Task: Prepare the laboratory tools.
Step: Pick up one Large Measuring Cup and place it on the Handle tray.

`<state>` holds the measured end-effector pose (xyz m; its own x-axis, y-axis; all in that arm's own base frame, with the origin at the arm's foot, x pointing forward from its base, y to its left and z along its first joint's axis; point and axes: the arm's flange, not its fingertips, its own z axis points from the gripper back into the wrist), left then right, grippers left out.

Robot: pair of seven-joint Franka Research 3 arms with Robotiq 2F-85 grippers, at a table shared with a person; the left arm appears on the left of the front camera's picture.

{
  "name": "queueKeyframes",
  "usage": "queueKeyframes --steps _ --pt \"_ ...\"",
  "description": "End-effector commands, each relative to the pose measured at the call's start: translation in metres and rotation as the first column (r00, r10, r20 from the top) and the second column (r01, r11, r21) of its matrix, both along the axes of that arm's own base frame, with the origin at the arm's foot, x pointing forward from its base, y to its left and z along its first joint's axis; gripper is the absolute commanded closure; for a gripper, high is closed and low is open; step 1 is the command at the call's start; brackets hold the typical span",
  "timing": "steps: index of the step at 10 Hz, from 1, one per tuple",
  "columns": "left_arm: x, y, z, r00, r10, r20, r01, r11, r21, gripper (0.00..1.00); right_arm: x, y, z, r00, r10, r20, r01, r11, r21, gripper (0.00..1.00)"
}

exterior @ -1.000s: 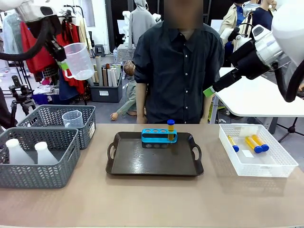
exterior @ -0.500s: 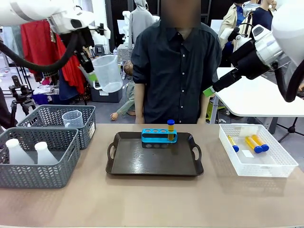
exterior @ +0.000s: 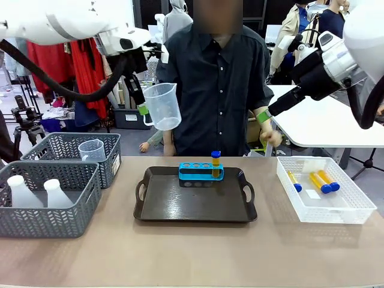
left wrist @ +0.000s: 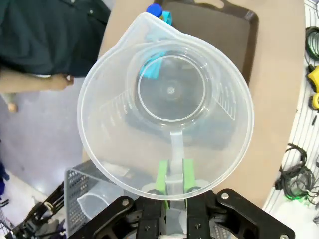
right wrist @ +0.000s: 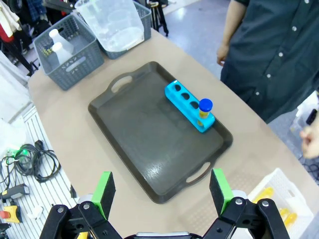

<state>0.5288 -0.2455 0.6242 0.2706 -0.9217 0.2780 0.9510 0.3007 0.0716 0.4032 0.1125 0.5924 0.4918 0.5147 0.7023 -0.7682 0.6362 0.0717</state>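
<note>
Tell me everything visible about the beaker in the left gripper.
Clear plastic beaker, empty, with pour spout, moulded scale marks and a strap handle. The left gripper is shut on the handle, a green pad on each side. It hangs roughly upright in the air, high above the table, touching nothing else.

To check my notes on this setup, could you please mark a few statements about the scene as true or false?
1. The left pincer grips the clear beaker by its handle. True.
2. The blue rack holds two tubes. False: it holds one tube.
3. The right pincer is shut on a tube. False: it is open and empty.
4. The white basket holds three tubes. True.
</note>
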Motion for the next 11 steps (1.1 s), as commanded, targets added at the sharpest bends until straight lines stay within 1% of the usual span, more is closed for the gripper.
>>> queueKeyframes --steps 1,4,5,6,9,10,11 --pt "0.0 0.008 0.005 1.0 0.013 0.004 -0.013 1.0 0.0 1.0 0.0 0.0 0.001 1.0 0.003 -0.001 -0.003 1.0 0.007 0.0" --pt "0.0 0.008 0.005 1.0 0.013 0.004 -0.013 1.0 0.0 1.0 0.0 0.0 0.001 1.0 0.003 -0.001 -0.003 1.0 0.007 0.0" --pt "0.002 0.003 0.0 1.0 0.008 -0.001 -0.008 1.0 0.0 1.0 0.0 0.0 0.001 1.0 0.003 -0.001 -0.003 1.0 0.007 0.0" --pt "-0.003 0.02 -0.016 0.999 -0.023 -0.025 0.023 1.0 -0.014 1.0 0.0 0.0 0.001 1.0 0.003 -0.001 -0.003 1.0 0.007 0.0" --pt "0.002 -0.023 -0.038 0.991 -0.134 0.002 0.133 0.99 0.034 1.0 0.0 0.0 0.001 1.0 0.003 -0.001 -0.003 1.0 0.007 0.0" --pt "0.002 -0.039 -0.046 0.987 -0.159 0.005 0.159 0.985 0.061 1.0 0.0 0.0 0.001 1.0 0.003 -0.001 -0.003 1.0 0.007 0.0" --pt "0.001 -0.058 -0.06 0.983 -0.182 -0.008 0.182 0.978 0.099 1.0 0.0 0.0 0.001 1.0 0.003 -0.001 -0.003 1.0 0.007 0.0"
